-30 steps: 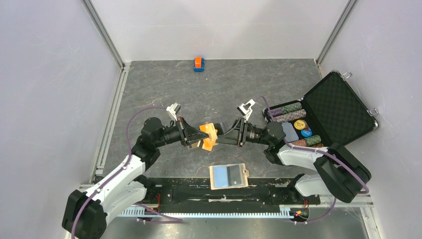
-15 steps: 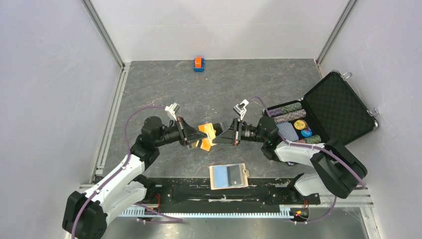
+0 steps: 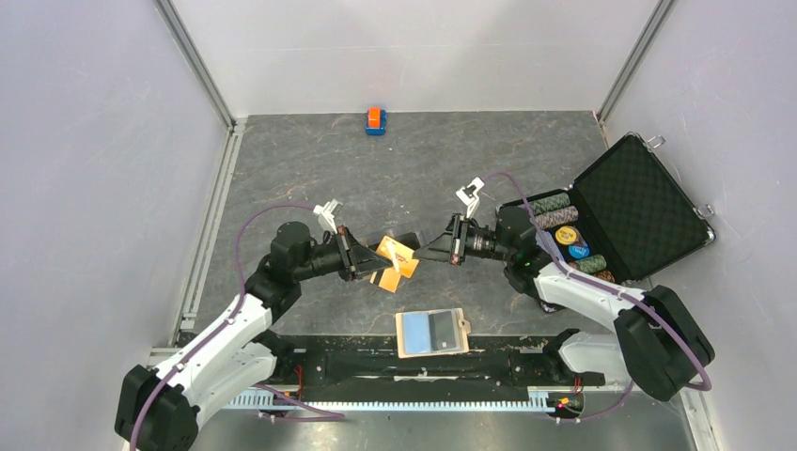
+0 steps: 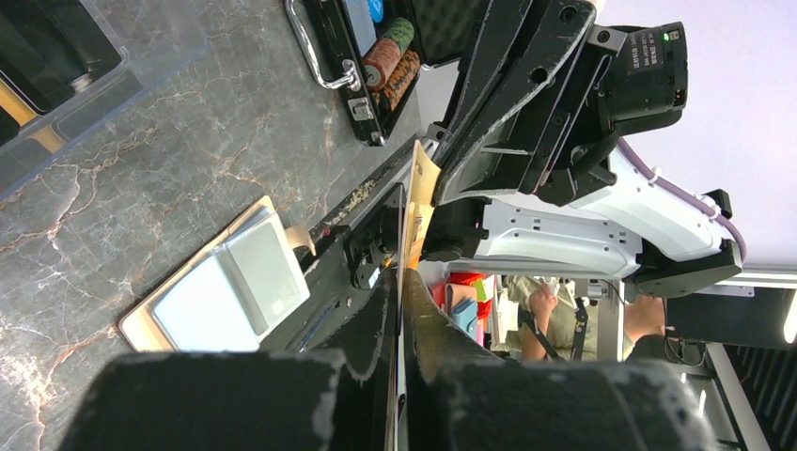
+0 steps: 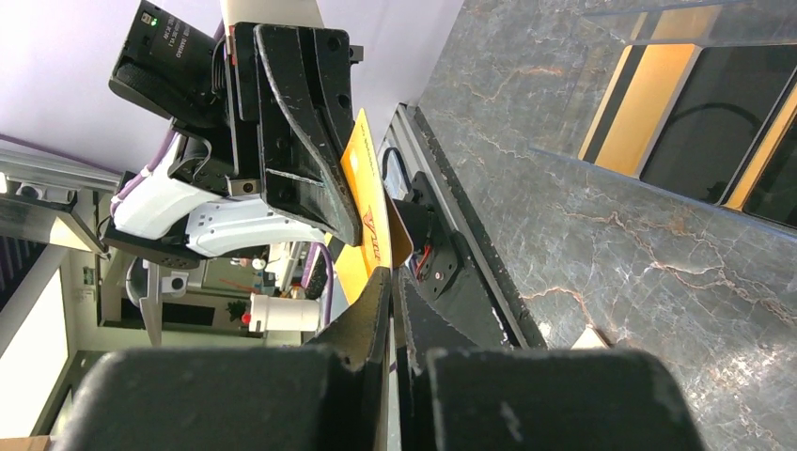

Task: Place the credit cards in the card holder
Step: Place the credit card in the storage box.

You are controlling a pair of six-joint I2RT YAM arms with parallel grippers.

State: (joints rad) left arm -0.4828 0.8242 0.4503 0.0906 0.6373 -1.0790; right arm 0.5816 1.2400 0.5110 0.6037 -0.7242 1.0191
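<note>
An orange credit card (image 3: 397, 254) hangs in the air between both arms over the table's middle. My left gripper (image 3: 372, 262) is shut on its left end. From the right, my right gripper (image 3: 418, 254) is shut on the orange card's (image 5: 362, 202) other edge. The tan card holder (image 3: 432, 353) lies flat near the front edge, with a light blue card (image 3: 411, 332) and a dark card (image 3: 439, 329) showing on it. The left wrist view has the holder (image 4: 141, 324) at lower left.
An open black case (image 3: 639, 202) with poker chips and a patterned deck stands at the right, close behind my right arm. A small orange-and-blue block (image 3: 376, 120) sits at the far edge. Aluminium rails and walls border the table.
My right gripper was open around the card's end and has shut on it. Its arm has pulled slightly right and down; the left gripper keeps its hold.
</note>
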